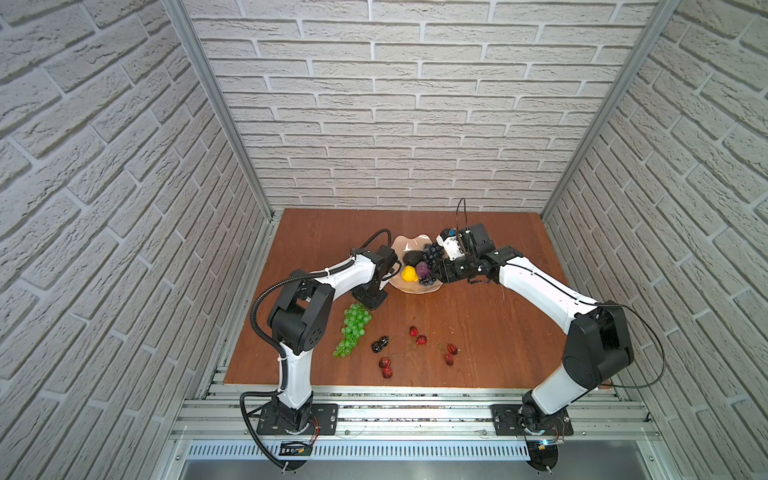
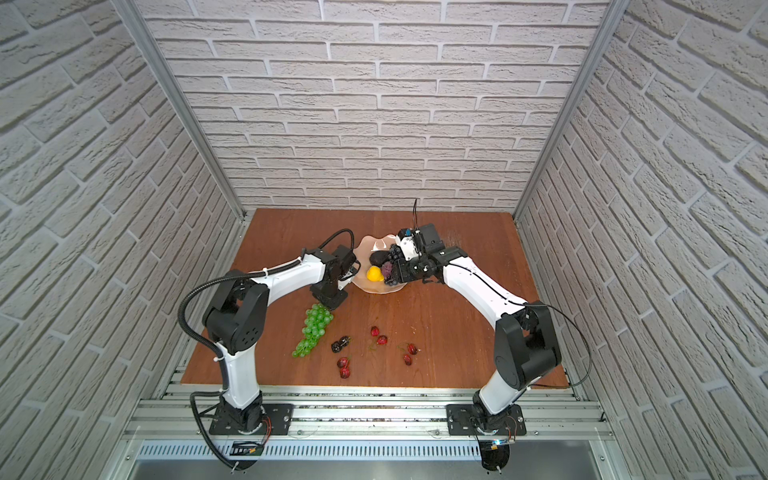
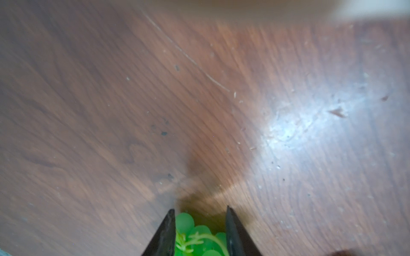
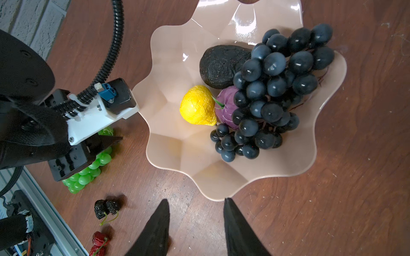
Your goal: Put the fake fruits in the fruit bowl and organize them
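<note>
The pale pink fruit bowl holds a blackish avocado, a yellow lemon, a purple round fruit and a dark blue grape bunch. The green grape bunch lies on the table, left of the bowl and nearer the front. My left gripper is down on its stem end, with grapes between both fingers. My right gripper hangs open and empty by the bowl's rim.
Three pairs of red cherries and the black berries lie on the brown wooden table towards its front. Brick-patterned walls close in the back and both sides.
</note>
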Robot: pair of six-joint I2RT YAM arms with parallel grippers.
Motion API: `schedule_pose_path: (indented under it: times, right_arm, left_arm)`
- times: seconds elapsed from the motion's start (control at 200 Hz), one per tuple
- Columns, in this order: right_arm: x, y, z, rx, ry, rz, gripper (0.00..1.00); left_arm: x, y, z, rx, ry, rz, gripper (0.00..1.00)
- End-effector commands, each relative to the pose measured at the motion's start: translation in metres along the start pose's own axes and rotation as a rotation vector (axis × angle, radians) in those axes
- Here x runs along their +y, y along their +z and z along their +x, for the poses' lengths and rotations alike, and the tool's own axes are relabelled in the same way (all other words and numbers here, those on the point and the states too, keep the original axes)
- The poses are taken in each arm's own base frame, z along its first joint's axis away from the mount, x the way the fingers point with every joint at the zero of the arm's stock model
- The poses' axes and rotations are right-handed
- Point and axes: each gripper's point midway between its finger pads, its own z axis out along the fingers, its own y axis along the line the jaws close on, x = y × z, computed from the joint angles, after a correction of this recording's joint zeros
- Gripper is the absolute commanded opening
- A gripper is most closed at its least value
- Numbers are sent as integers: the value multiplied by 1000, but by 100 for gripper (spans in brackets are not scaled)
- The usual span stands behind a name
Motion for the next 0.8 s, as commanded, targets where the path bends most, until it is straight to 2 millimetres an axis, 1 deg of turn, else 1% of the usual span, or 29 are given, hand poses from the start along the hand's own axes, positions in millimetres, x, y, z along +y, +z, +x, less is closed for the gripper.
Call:
schedule_pose_path:
  times: [0.0, 0.03, 0.085, 0.135, 0.2, 0.265, 0.4, 0.47, 0.585, 0.715, 0.795]
  right_arm:
    - [3, 2, -7, -22, -4, -16, 42]
    - [3, 2, -8, -24, -3, -18, 42]
    - [3, 2, -7, -23, -3, -18, 42]
    - [3, 1, -7, -23, -4, -17, 42]
    - [3, 1, -7, -23, -5, -15, 42]
    - [3, 1, -7, -26, -7, -16, 42]
    - [3, 2, -8, -27, -3, -18, 42]
    - [3, 2, -7, -26, -2, -19, 42]
    - [4, 2, -7, -28, -1, -21, 42]
    - [4, 0, -8, -34, -4, -20, 42]
    - [5, -3, -10, -41, -7, -19, 42]
  left_arm:
    - [3, 2, 5, 10, 2, -4, 33]
    - [4, 2, 4, 8, -2, -3, 30]
    - [4, 2, 4, 8, -3, -3, 28]
    - [4, 3, 4, 8, -4, -1, 25]
    - [4, 3, 4, 7, -5, -4, 17]
    - [6, 3, 4, -1, -14, -5, 15]
    - [8, 1, 1, -27, -37, -4, 7]
    - [8, -2, -1, -45, -49, 1, 0]
    - [12, -10, -3, -72, -73, -1, 0]
    - [17, -27, -5, -121, -113, 13, 0]
    - [20, -43, -7, -160, -139, 24, 0]
